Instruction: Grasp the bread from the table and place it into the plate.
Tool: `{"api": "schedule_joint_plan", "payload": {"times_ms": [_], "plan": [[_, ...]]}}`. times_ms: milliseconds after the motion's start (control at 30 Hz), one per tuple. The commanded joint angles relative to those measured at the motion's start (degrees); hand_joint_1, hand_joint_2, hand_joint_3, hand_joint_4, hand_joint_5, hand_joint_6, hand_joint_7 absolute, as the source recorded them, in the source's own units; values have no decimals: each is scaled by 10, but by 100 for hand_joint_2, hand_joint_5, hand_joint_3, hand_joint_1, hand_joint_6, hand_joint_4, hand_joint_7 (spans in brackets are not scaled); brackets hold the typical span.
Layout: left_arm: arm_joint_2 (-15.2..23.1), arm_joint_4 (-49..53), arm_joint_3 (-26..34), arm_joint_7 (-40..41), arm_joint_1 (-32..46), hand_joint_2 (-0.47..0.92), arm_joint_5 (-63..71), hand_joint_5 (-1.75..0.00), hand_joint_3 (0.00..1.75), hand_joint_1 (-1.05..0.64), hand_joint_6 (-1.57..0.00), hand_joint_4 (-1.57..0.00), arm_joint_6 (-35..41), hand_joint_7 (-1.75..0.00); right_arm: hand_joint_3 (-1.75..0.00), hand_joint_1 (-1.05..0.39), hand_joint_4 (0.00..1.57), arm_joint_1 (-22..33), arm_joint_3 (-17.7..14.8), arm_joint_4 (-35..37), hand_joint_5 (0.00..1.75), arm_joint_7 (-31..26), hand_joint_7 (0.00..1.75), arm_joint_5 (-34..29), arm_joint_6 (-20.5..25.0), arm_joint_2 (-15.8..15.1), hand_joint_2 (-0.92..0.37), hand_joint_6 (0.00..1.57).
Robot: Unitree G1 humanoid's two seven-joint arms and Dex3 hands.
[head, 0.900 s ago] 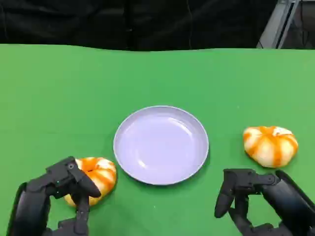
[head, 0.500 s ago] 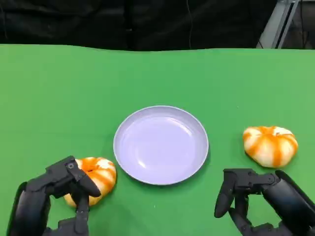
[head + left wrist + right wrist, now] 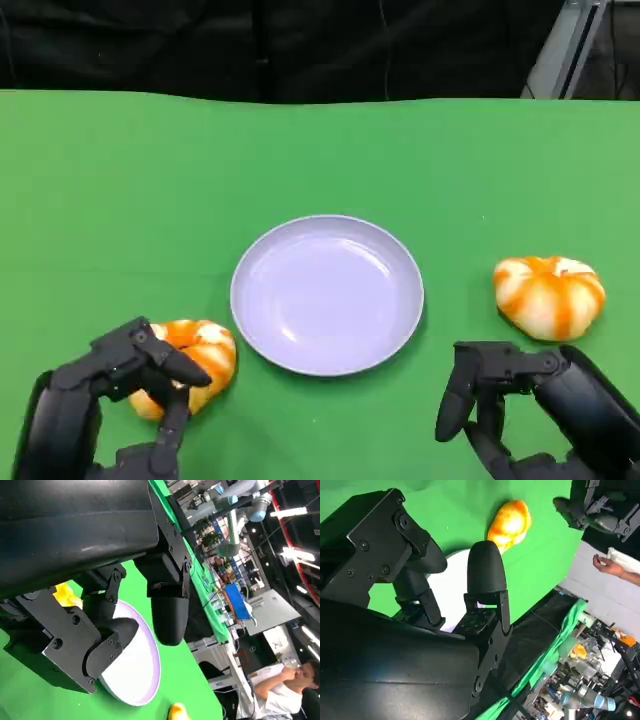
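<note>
The left hand [image 3: 120, 385] curls its black fingers over the near orange-and-white striped bread roll [image 3: 195, 360], which lies on the green table [image 3: 120, 200] just left of the round lilac plate [image 3: 327, 294]; they are well above it, not gripping it. A shallow hold could let the roll squirt away or drop short of the plate's rim. The right hand [image 3: 520, 400] hangs empty, fingers apart, near the 2nd roll [image 3: 549, 295].

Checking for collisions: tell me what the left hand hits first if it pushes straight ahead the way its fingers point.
Most likely nothing close by; the left hand points about level, well above the bread, though its fingers overlap it in the head view. The plate lies beyond, to the right.
</note>
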Motion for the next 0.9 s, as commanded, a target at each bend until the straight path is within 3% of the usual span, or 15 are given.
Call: {"api": "schedule_joint_plan", "payload": {"times_ms": [33, 67, 133, 167, 300, 467, 567, 667, 900], "plan": [[5, -19, 12, 28, 1, 81, 51, -116, 26, -16, -71, -59, 28, -60, -140, 11, 85, 1, -2, -10, 166, -2, 131, 4, 6, 0, -29, 81], [8, -24, 12, 32, 3, 84, 68, -106, 14, -23, -70, -56, 35, -47, -140, 11, 85, 1, -2, -9, 165, -2, 131, 4, 5, 0, -29, 81], [13, -38, 12, 37, 8, 87, 104, -96, 4, -31, -69, -53, 59, -30, -140, 11, 86, 0, -1, -6, 165, -3, 131, 3, 2, 1, -29, 81], [15, -43, 12, 40, 10, 87, 118, -87, 2, -36, -67, -51, 66, -20, -140, 11, 86, 0, -1, -6, 165, -3, 131, 3, 2, 1, -29, 81], [26, -51, 11, 57, 8, 86, 185, -60, 0, -44, -58, -50, 79, -3, -140, 11, 86, 2, 0, -9, 165, -3, 131, 2, 6, 1, -29, 81], [56, -53, -2, 69, -6, 86, 290, -45, 0, -48, -47, -41, 100, 0, -140, 10, 85, 4, 1, -14, 165, -1, 130, 3, 10, 1, -30, 81], [66, -70, -22, 41, -17, 87, 349, -43, 1, -50, -46, -41, 161, 0, -140, 9, 85, 4, 1, -16, 165, -4, 130, -4, 12, 1, -29, 81], [77, -78, -46, 9, -31, 88, 401, -30, 0, -49, -47, -50, 222, 0, -140, 9, 86, 4, 1, -16, 165, -2, 130, -1, 15, 1, -29, 82], [94, -33, -105, -22, -92, 90, 493, -34, 1, -51, -59, -63, 324, -4, -141, 11, 86, 1, 1, -12, 165, -3, 130, 1, 9, 1, -29, 82]]}}
